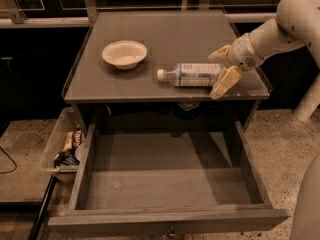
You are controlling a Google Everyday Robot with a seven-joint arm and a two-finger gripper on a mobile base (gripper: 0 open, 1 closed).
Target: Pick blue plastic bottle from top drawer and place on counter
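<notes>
The blue plastic bottle (192,75) lies on its side on the counter (190,31), near the front right edge, with its white cap pointing left. My gripper (222,68) is at the bottle's base end. It is open, with one tan finger behind the base and one in front of it, spread wider than the bottle. The top drawer (170,176) is pulled fully out below the counter, and its grey floor is bare.
A white bowl (124,53) sits on the counter's left side. A clear plastic bin of snacks (64,148) stands on the floor left of the drawer. My white arm (295,19) reaches in from the upper right.
</notes>
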